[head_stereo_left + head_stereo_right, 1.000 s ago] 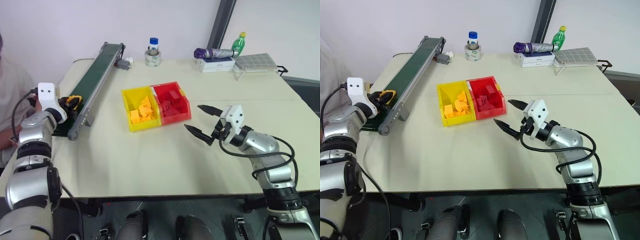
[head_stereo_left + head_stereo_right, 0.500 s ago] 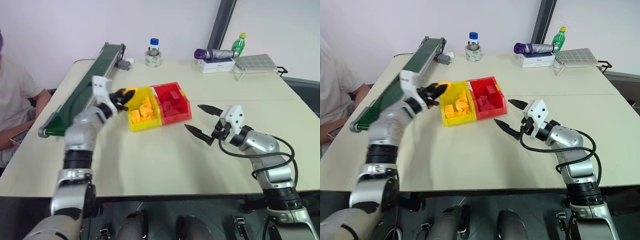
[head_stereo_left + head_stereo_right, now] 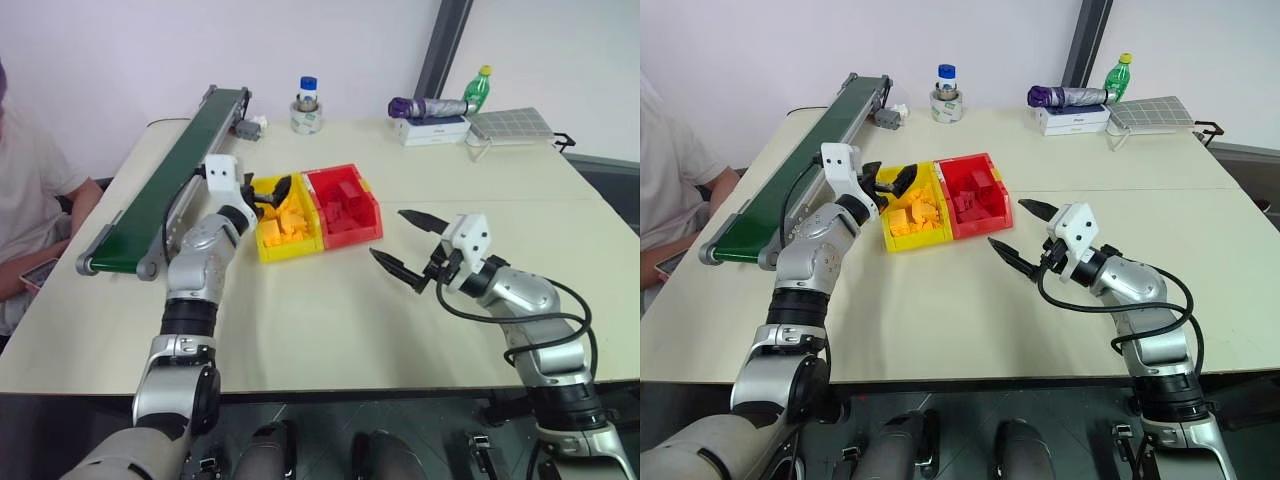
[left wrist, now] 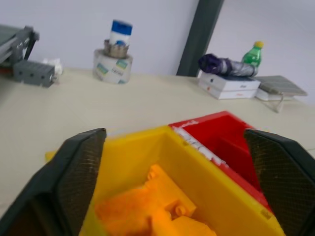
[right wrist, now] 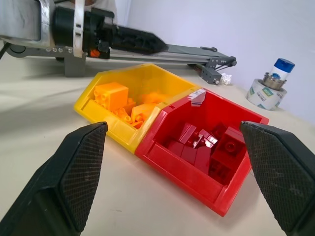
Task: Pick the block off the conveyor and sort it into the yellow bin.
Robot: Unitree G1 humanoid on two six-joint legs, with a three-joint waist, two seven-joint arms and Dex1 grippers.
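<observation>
My left gripper (image 3: 270, 190) hangs open over the back end of the yellow bin (image 3: 285, 250), its fingers (image 4: 78, 167) spread wide with nothing between them. Several yellow-orange bricks (image 4: 157, 201) lie in that bin right under it, and I cannot tell the block apart from the others. The conveyor (image 3: 170, 170) runs along the table's left side, just left of that arm. To the right of the red bin (image 3: 345, 215), my right gripper (image 3: 390, 234) hovers open and empty, a little above the table.
The red bin, full of red bricks (image 5: 202, 145), touches the yellow bin's right side. A tape roll with a bottle (image 3: 306, 108), a folded umbrella on a box (image 3: 430, 108), a green bottle (image 3: 480, 85) and a grey tray (image 3: 510, 124) line the far edge. A person (image 3: 25, 200) sits at left.
My left arm swung right from the conveyor's near end to above the yellow bin, carrying the block. It has now opened and no longer holds the block. The right arm stayed put.
</observation>
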